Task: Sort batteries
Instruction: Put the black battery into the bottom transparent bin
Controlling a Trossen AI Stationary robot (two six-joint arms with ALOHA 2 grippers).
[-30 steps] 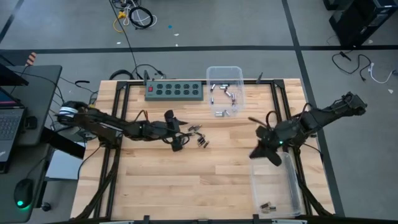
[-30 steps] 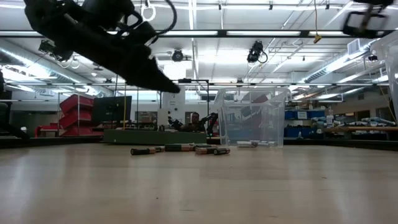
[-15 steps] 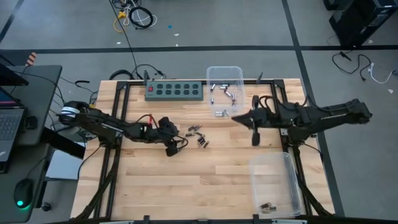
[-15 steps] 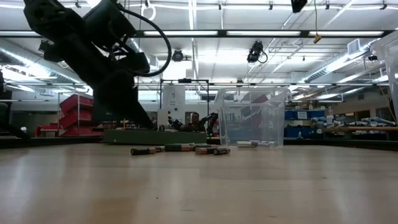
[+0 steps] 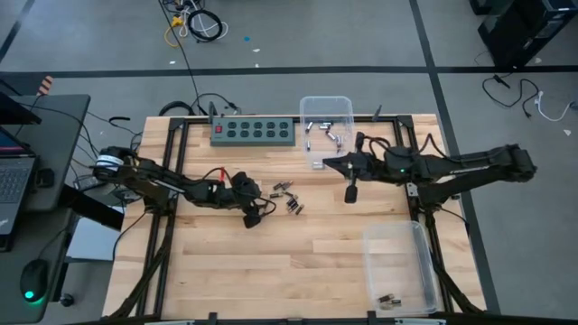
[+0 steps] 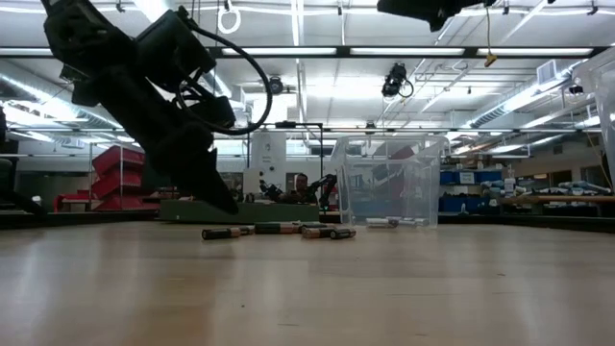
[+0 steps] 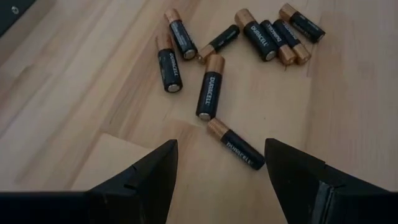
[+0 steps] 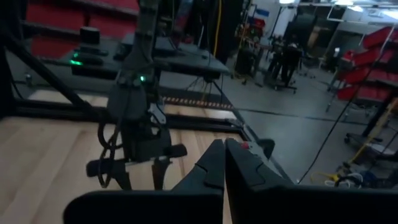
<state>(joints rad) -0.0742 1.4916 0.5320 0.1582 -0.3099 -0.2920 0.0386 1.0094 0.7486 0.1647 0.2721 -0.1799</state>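
High view: loose batteries (image 5: 288,198) lie in a small cluster on the wooden worktop (image 5: 271,262), just right of the left gripper (image 5: 252,217), which sits low beside them. The right gripper (image 5: 350,192) hangs farther right of the cluster, near the clear bin (image 5: 347,108) that holds a few silvery cells; nothing seen in it. A second clear bin (image 5: 418,248), well right of the cluster and toward the near edge, has a couple of cells. The green power strip (image 5: 254,132) lies beyond the cluster.

Low view: cells lie in a row on the worktop, the left gripper just left of them, tips close to the wood. Part of the right arm shows high above.

Left wrist view: black-and-copper AA cells (image 7: 209,93) lie scattered, some touching, the nearest one (image 7: 236,144) lying aslant ahead of the left gripper's partly open jaws, which hold and touch nothing.

Right wrist view: the right gripper's jaws are pressed together, empty; the left arm shows beyond.

Risks, my read: the aslant cell may roll or skid when the jaws close, since round cells slip on wood. Packed neighbours could get nudged, or two caught at once. Tips this low may scrape the worktop.
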